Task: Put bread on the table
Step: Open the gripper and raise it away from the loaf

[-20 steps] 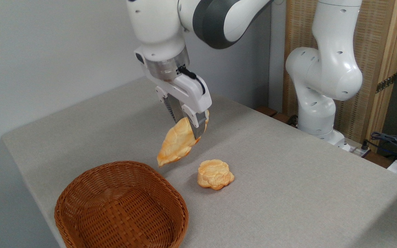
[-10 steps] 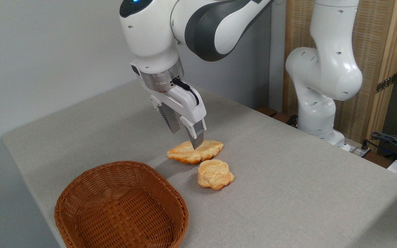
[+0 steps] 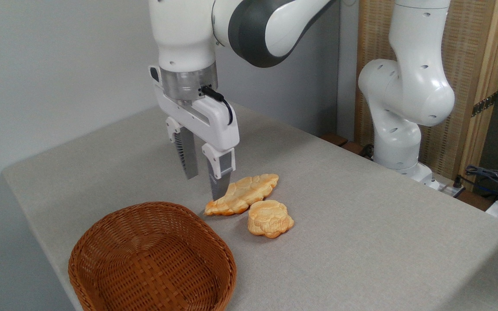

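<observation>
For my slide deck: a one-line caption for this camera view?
Open gripper beside the bread lying flat on the table.

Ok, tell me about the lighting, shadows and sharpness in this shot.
In the fixed camera view the light is soft and even, with no glare on the table. The bread and the small bun cast only faint shadows. A dim shadow lies under the open gripper. The basket weave looks sharp, and nothing is blurred by motion.

The white Franka arm reaches in from the upper right, wrist pointing straight down. Its gripper [image 3: 205, 186] hangs with both fingers [image 3: 220, 181] spread apart, holding nothing, tips low.
</observation>
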Available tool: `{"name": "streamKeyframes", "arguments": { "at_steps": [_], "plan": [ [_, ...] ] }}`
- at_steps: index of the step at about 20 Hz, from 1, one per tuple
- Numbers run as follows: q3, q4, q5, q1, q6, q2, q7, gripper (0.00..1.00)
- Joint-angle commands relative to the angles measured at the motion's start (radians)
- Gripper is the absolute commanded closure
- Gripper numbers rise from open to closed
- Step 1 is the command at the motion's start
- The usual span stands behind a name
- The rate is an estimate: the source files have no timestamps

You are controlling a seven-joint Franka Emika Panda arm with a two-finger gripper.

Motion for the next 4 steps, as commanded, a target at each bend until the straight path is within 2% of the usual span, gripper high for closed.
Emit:
{"name": "streamKeyframes", "arguments": {
  "at_steps": [1,4],
  "plan": [
    [0.010,0.007,0.022,0.003,0.040,0.006,0.013,0.00],
    [0.013,0.007,0.022,0.008,0.067,0.017,0.015,0.00]
  ]
}}
